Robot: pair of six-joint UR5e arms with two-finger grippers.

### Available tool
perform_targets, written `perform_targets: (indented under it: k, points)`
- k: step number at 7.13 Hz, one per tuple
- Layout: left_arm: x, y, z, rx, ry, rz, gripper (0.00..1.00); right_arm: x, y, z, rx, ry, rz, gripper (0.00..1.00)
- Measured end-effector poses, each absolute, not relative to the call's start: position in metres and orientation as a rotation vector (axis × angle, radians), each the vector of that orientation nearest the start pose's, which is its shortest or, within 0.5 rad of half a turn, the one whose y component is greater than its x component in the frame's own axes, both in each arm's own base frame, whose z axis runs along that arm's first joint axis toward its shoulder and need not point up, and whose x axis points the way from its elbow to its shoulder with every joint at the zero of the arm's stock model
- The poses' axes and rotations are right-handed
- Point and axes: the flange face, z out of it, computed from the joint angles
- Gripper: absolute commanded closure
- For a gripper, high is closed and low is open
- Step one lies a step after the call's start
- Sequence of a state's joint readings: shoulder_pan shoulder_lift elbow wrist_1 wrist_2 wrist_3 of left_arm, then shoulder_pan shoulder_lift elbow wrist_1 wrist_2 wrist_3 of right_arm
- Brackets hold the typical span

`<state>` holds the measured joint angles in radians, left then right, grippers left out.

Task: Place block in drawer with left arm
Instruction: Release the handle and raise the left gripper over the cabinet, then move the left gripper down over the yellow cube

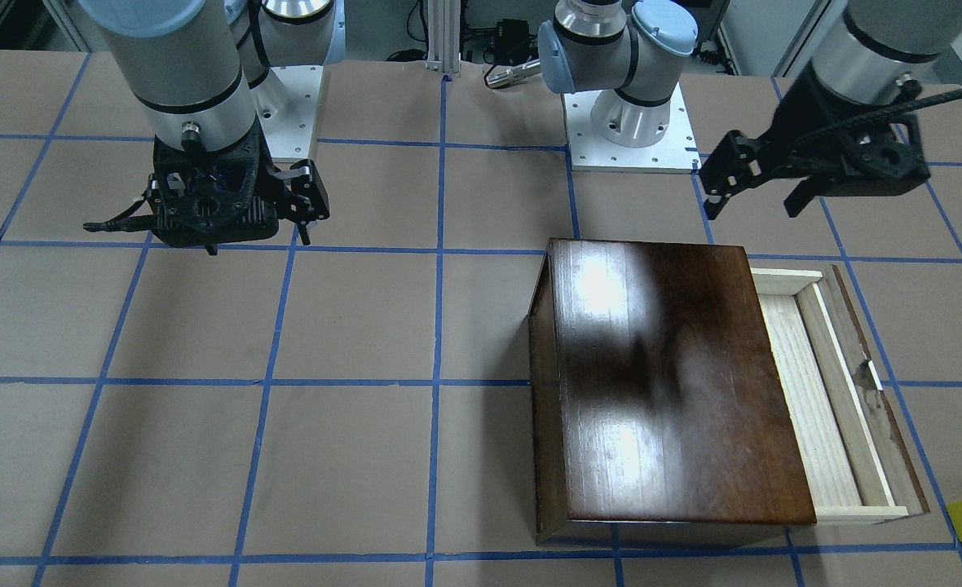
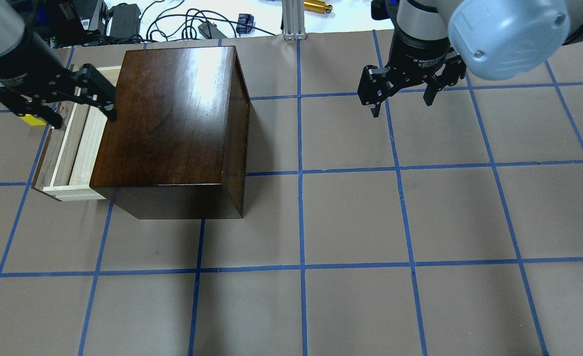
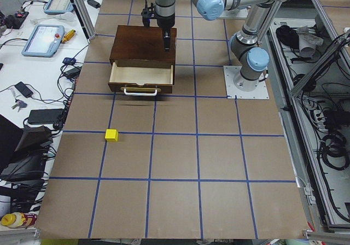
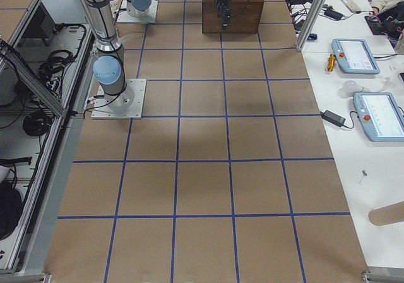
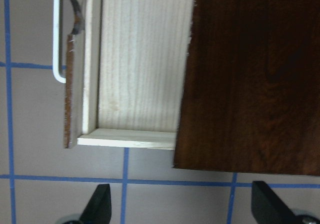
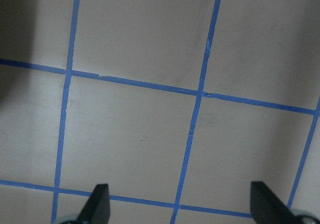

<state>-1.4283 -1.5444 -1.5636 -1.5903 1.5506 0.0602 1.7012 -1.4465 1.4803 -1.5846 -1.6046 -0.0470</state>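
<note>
My left gripper (image 2: 83, 118) is empty, jaws wide by the open drawer (image 1: 803, 391)
I hang near the drawer's robot-side corner, holding nothing; the block (image 3: 111, 135) lies on the table (image 2: 351, 217) beyond the drawer's front, toward the left edge, so I judge picking it comes first

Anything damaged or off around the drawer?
The front panel of the drawer looks chipped: there is a ragged notch in its edge near the white handle, seen in the left wrist and front views. Otherwise the drawer sits straight, open and empty.
</note>
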Motion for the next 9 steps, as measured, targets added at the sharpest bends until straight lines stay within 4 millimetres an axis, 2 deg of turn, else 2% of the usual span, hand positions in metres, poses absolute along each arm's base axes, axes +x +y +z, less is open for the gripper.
perform_targets:
  k: [1, 2, 3, 7, 8, 9]
  points:
    - [-0.103, -0.497, 0.499, -0.129, 3.156, -0.054, 0.00, 0.199, -0.521, 0.469, -0.281, 3.164, 0.029, 0.00]
    - [-0.126, -0.496, 0.497, -0.125, 3.157, -0.062, 0.00, 0.199, -0.521, 0.469, -0.281, 3.164, 0.029, 0.00]
    - [-0.137, -0.495, 0.495, -0.116, 3.158, -0.062, 0.00, 0.199, -0.521, 0.469, -0.282, 3.163, 0.029, 0.00]
    - [-0.136, -0.495, 0.497, -0.096, 3.142, -0.068, 0.00, 0.199, -0.521, 0.469, -0.281, 3.164, 0.029, 0.00]
    - [-0.127, -0.497, 0.498, -0.068, 3.140, -0.073, 0.00, 0.199, -0.521, 0.469, -0.281, 3.164, 0.029, 0.00]
    - [-0.105, -0.500, 0.499, -0.010, 3.137, -0.075, 0.00, 0.199, -0.521, 0.469, -0.281, 3.164, 0.029, 0.00]
